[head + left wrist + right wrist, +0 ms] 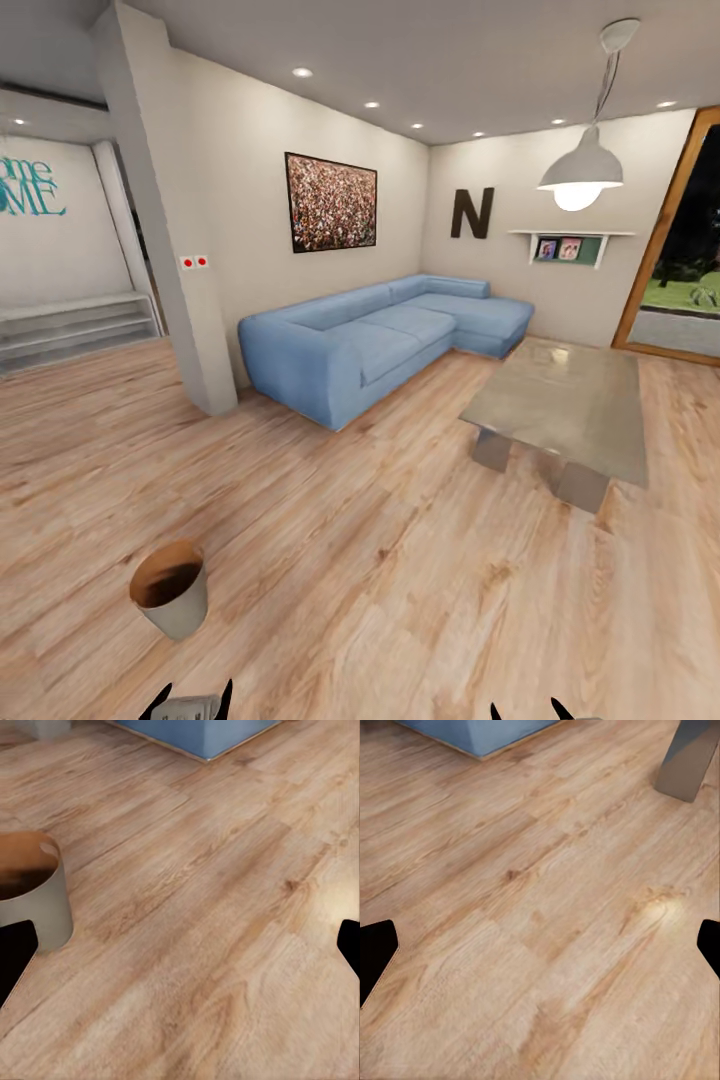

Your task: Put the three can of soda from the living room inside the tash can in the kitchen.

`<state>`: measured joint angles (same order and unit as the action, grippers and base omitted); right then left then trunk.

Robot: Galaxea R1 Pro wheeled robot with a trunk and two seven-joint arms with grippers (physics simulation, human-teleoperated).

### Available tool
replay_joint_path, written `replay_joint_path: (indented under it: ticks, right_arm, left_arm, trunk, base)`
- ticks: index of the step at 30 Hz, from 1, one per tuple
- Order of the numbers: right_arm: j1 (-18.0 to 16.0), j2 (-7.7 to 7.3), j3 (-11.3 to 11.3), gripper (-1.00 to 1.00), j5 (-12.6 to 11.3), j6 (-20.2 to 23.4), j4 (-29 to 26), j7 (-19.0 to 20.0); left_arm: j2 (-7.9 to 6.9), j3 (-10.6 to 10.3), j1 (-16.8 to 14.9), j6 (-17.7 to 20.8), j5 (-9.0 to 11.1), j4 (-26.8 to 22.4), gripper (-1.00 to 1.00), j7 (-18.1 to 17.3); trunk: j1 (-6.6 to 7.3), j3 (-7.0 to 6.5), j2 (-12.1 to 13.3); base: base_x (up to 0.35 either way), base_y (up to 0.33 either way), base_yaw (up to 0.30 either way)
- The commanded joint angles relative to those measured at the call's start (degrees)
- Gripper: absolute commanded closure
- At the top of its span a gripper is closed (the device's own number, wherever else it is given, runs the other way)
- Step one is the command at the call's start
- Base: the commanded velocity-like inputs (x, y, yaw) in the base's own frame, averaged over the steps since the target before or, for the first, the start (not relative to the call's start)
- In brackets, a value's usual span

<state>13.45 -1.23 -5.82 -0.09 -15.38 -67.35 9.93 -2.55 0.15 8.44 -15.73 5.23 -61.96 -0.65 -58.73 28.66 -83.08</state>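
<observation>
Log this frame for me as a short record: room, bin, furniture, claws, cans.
room: living room with wood floor
bin: trash can upright on the floor, ahead of the left claw, inside looks brown
furniture: blue sofa by the wall, grey low table to its right
left claw: open, holding nothing
right claw: open, holding nothing
cans: none spotted on table or floor

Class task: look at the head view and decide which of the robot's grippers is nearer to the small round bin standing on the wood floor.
Left. The left gripper sits just below the bin in the head view, nearly under it; the right gripper is far off to the bin's right.
</observation>
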Motion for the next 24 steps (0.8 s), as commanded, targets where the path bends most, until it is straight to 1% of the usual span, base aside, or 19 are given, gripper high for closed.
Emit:
replay_joint_path:
  ticks: [1,8,24]
  right_arm:
    - [0.00,0.00,0.01,-1.00,0.02,0.00,0.10,0.00]
    - [0.00,0.00,0.02,-1.00,0.13,0.00,0.35,0.00]
    - [0.00,0.03,0.29,-1.00,0.29,0.00,0.74,0.00]
  left_arm:
    - [0.00,-0.03,0.00,0.00,0.02,0.00,-1.00,0.02]
    - [0.00,-0.14,0.00,-0.03,0.04,0.00,-1.00,0.06]
    - [0.00,-0.15,0.00,-0.08,0.05,-0.01,-1.00,0.11]
  trunk:
    - [0.00,0.00,0.00]
    - [0.00,0.00,0.00]
    - [0.00,0.22,0.00]
  base:
    - [0.323,0.000,0.254]
    - [0.317,0.050,0.254]
    - [0.289,0.157,0.244]
